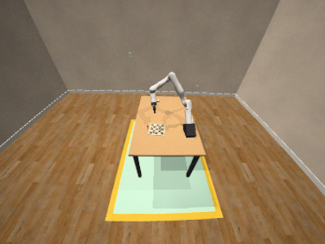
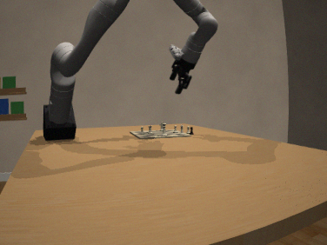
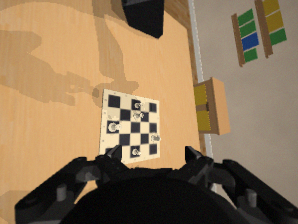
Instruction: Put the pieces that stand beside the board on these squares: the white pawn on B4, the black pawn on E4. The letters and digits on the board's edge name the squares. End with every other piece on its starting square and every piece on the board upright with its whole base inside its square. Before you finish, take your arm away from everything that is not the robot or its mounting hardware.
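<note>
A small chessboard lies on the wooden table, and it also shows in the exterior view and in the wrist view. Several small pieces stand on it. A dark pawn stands at the board's right end, with a pale piece just beside it; I cannot tell whether they are on or off the board. My gripper hangs high above the table beyond the board, open and empty. In the wrist view its two fingers frame the board's near edge.
The arm's black base stands on the table to one side of the board. A wooden cabinet and wall shelves with coloured blocks lie beyond the table's edge. The table stands on a green mat with a yellow border.
</note>
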